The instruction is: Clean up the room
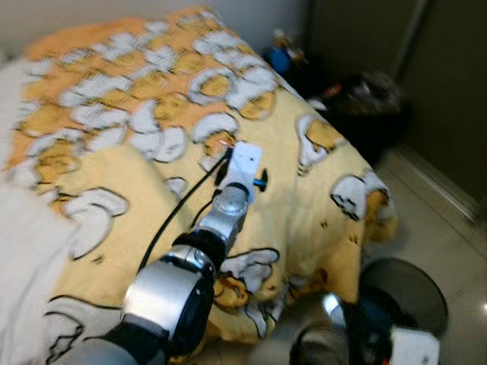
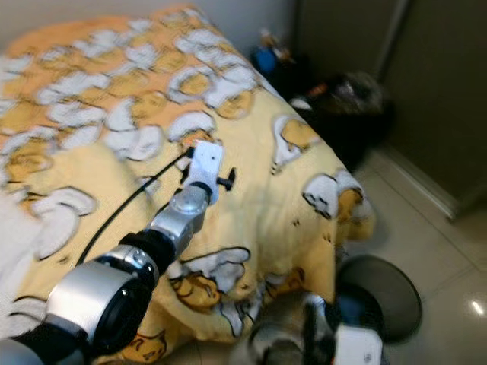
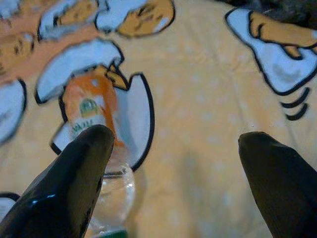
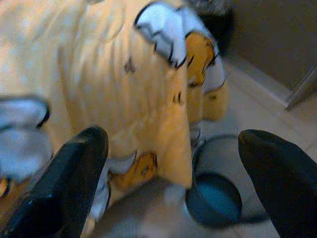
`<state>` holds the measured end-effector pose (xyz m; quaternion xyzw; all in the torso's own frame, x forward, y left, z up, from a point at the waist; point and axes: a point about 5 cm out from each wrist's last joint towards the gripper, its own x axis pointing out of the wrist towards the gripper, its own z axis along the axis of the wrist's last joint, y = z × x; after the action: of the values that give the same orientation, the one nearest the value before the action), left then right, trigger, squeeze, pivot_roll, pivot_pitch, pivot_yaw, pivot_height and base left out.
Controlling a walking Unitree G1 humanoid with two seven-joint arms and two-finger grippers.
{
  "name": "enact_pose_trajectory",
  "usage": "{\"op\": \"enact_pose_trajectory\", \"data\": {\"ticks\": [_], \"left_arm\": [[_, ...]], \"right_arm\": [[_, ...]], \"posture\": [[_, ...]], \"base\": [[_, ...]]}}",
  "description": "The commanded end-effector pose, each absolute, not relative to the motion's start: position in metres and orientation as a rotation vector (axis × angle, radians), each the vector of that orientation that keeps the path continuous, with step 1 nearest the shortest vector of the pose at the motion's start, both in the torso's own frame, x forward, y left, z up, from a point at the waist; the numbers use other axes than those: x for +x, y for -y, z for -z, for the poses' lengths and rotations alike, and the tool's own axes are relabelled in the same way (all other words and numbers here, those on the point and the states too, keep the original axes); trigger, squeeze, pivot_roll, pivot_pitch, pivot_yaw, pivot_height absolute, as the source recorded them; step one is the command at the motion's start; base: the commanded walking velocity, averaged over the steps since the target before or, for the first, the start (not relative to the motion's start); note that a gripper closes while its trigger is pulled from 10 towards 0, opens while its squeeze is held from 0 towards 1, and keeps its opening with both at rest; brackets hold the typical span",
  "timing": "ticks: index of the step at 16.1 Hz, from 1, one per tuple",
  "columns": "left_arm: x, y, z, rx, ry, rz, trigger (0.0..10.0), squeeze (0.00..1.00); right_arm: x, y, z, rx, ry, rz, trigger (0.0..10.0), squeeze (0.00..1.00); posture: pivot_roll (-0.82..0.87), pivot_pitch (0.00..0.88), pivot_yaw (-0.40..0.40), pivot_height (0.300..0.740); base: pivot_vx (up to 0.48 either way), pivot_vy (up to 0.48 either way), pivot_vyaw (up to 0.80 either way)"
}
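Note:
A clear plastic bottle (image 3: pixel 91 111) with an orange label lies on the yellow cartoon-print blanket (image 1: pixel 289 190) that covers the bed. My left arm (image 1: pixel 221 220) reaches out over the middle of the bed. My left gripper (image 3: pixel 176 136) is open just above the blanket, one finger (image 3: pixel 74 173) over the bottle's lower part, nothing held. In the head view a spot of orange, the bottle (image 1: pixel 221 141), shows just past the white wrist mount (image 1: pixel 245 163). My right gripper (image 4: pixel 173 136) is open and low beside the bed's corner, above the floor.
A dark round bin (image 1: pixel 407 293) stands on the tiled floor (image 1: pixel 449 228) by the bed's near corner. Dark clutter (image 1: pixel 365 99) and a blue item (image 1: pixel 280 57) sit against the far wall. White bedding (image 1: pixel 23 228) lies at the left.

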<state>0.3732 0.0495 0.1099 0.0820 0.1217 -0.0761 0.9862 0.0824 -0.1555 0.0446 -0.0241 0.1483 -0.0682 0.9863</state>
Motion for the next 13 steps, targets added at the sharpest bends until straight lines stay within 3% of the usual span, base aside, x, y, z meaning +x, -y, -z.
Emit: {"op": "enact_pose_trajectory", "data": {"ticks": [1,4,7,10,11,13], "left_arm": [[0.378,-0.056,-0.116,0.158,-0.232,0.117,10.0,0.00],[0.369,-0.081,-0.113,0.048,-0.037,0.222,10.0,0.00],[0.308,-0.108,-0.088,-0.028,0.005,0.266,10.0,0.00],[0.282,-0.111,-0.100,-0.068,0.055,0.267,10.0,0.00],[0.276,-0.113,-0.111,-0.066,0.103,0.274,10.0,0.00],[0.264,-0.122,-0.110,-0.036,0.075,0.234,10.0,0.00]], "right_arm": [[0.086,0.149,-0.051,-0.051,-0.274,0.106,10.0,0.00],[0.096,0.163,-0.076,-0.055,-0.190,0.103,10.0,0.00],[0.123,0.189,-0.078,-0.069,-0.163,0.093,10.0,0.00],[0.160,0.203,-0.071,-0.045,-0.156,0.091,10.0,0.00],[0.186,0.203,-0.069,-0.008,-0.147,0.077,10.0,0.00],[0.209,0.191,-0.067,0.028,-0.141,0.019,10.0,0.00]], "posture": [[-0.37,0.183,0.110,0.740],[-0.30,0.107,0.107,0.740],[-0.18,0.000,0.034,0.740],[-0.07,0.000,-0.004,0.740],[-0.01,0.000,-0.032,0.740],[0.03,0.000,-0.046,0.740]], "base": [[0.000,0.000,0.00],[0.000,0.000,0.00],[0.000,0.000,0.00],[0.000,0.000,0.00],[0.000,-0.469,0.68],[0.000,-0.457,0.63]]}}
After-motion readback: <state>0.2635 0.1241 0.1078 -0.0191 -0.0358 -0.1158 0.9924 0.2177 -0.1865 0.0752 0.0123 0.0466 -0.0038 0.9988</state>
